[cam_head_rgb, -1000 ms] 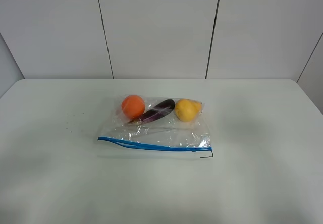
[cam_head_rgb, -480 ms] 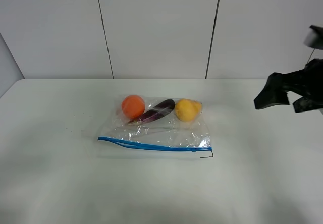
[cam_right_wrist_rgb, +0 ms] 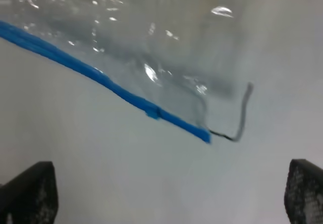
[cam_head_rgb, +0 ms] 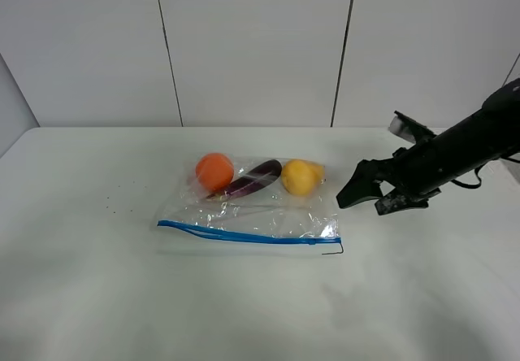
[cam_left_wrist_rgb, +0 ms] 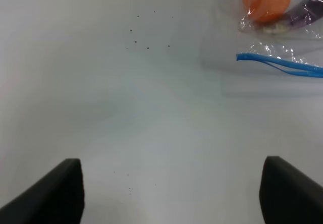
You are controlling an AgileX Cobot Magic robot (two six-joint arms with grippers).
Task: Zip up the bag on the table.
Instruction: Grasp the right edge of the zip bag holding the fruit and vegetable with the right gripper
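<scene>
bag [cam_head_rgb: 258, 211]: flat on the counter [cam_head_rgb: 89, 296], about mid-width, clear and crinkled, touched by neither hand.
zipper strip [cam_head_rgb: 244, 236]: blue, along the bag's near edge; from the left wrist, seen split into two lines at the end by the orange fruit; small blue bump near the opposite end, too blurred to identify.
contents: orange fruit [cam_head_rgb: 214, 171], purple vegetable [cam_head_rgb: 254, 177] and yellow fruit [cam_head_rgb: 300, 177] in a row along the bag's far edge, the purple piece lying slantwise between the other two.
right hand [cam_head_rgb: 362, 202]: fingers apart, nothing between them; above the counter just beside the bag's end near the yellow fruit, not touching it; dark arm reaching in from the right edge.
left hand [cam_left_wrist_rgb: 174, 193]: seen only in own wrist view; fingertips wide apart, nothing held; over bare counter, well apart from the bag's orange-fruit corner.
black mark [cam_head_rgb: 333, 250]: thin corner line on the counter, just beside the strip's right end.
specks [cam_head_rgb: 114, 207]: few dark dots on the counter, left of the bag.
wall panels [cam_head_rgb: 252, 44]: pale, with dark seams, behind the counter.
</scene>
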